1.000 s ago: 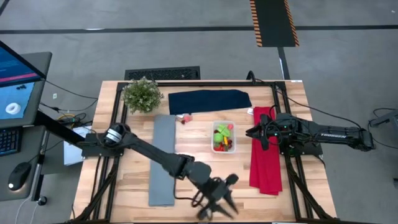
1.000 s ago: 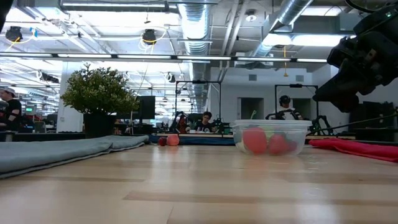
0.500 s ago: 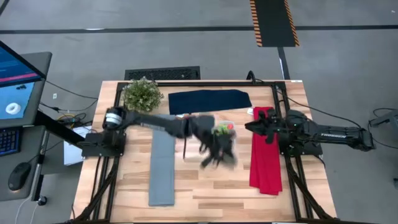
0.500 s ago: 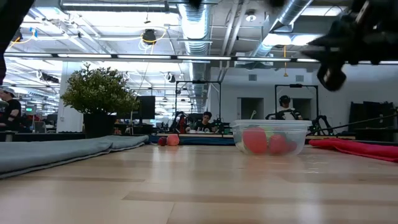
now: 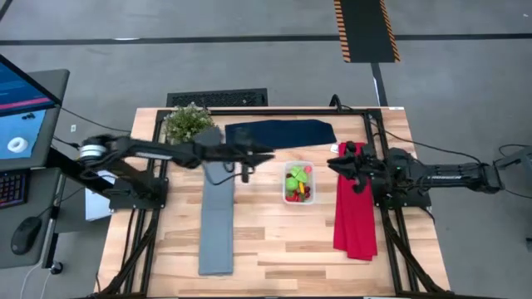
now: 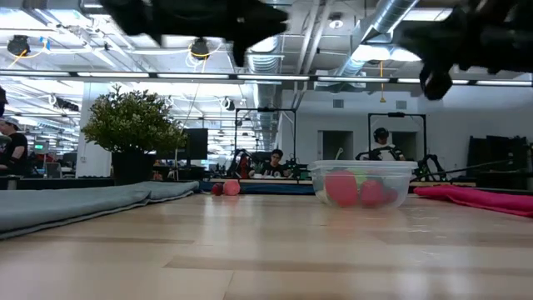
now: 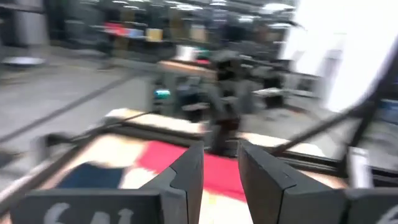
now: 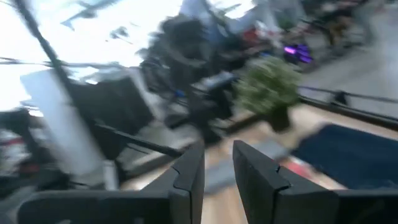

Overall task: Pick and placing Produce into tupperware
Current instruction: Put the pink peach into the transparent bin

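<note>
Tupperware first: we've got the small clear plastic rectangular tub [image 5: 299, 183] sitting right of the tabletop's middle, between the long grey cloth [image 5: 218, 218] and the red cloth [image 5: 355, 205] that runs along the right edge. Inside it we can see toy produce, lime-green pieces [image 5: 296, 175] packed with red strawberry-like ones [image 5: 301, 194]; from the low view the tub [image 6: 362, 183] shows reddish lumps through its wall. Two more small reddish pieces [image 5: 247, 157] lie loose on the wood just in front of the navy cloth [image 5: 280, 134] at the far edge, well apart from the tub; the low view catches them too [image 6: 225, 188].

Our left gripper [image 5: 247, 165] hangs above the tabletop at the far end of the grey cloth, near those loose pieces. In its wrist view the fingers [image 7: 186, 171] stand with a narrow gap and nothing between them.

The right gripper [image 5: 342, 169] hovers above the far end of the red cloth, just beside the tub's right side. Its fingers [image 8: 188, 171] look the same way, slightly apart and carrying nothing.

A bushy green potted plant [image 5: 190, 125] sits at the far left corner.
</note>
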Tool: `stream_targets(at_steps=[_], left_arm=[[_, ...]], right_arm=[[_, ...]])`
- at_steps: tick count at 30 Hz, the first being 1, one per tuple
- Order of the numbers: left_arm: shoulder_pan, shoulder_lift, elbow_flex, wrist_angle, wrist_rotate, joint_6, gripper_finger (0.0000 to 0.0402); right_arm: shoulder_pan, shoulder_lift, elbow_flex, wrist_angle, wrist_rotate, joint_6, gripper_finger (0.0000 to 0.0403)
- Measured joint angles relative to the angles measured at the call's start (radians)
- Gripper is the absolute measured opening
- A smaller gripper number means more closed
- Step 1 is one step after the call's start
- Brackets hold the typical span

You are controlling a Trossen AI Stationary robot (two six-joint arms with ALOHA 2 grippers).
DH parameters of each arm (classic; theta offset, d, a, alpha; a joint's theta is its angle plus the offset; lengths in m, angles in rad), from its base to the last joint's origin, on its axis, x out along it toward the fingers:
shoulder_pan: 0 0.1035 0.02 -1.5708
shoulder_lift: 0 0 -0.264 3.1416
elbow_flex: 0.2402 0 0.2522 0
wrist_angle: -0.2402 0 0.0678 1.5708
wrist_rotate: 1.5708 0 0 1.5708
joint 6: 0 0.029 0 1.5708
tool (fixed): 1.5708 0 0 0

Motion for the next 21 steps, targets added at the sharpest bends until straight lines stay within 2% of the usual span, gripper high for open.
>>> stream_targets(at_steps=[3,7,10,12,14,17,21], left_arm=[[-0.034,-0.116,-0.079,-0.06,-0.155,0.033,0.0087],[-0.088,-0.201,-0.124,-0.205,-0.279,0.052,0.0087],[-0.122,-0.222,-0.13,-0.35,-0.474,0.031,0.0087],[-0.145,-0.226,-0.13,-0.39,-0.62,0.02,0.0087],[-0.16,-0.226,-0.13,-0.41,-0.709,0.018,0.0087],[-0.17,-0.226,-0.13,-0.419,-0.718,0.017,0.0087],[-0.174,-0.226,-0.13,-0.425,-0.608,-0.01,0.0087]], right_arm=[[0.0,0.121,0.028,-0.001,0.093,-0.024,0.0107],[0.0,0.295,0.108,0.03,0.141,-0.052,0.0107],[0.003,0.444,0.2,0.033,0.138,-0.12,0.0107],[0.006,0.544,0.269,0.026,0.138,-0.192,0.0107],[0.006,0.644,0.343,0.027,0.161,-0.244,0.0107],[0.0,0.775,0.441,-0.032,0.238,-0.29,0.0107],[-0.012,0.931,0.529,-0.047,0.238,-0.361,0.0107]])
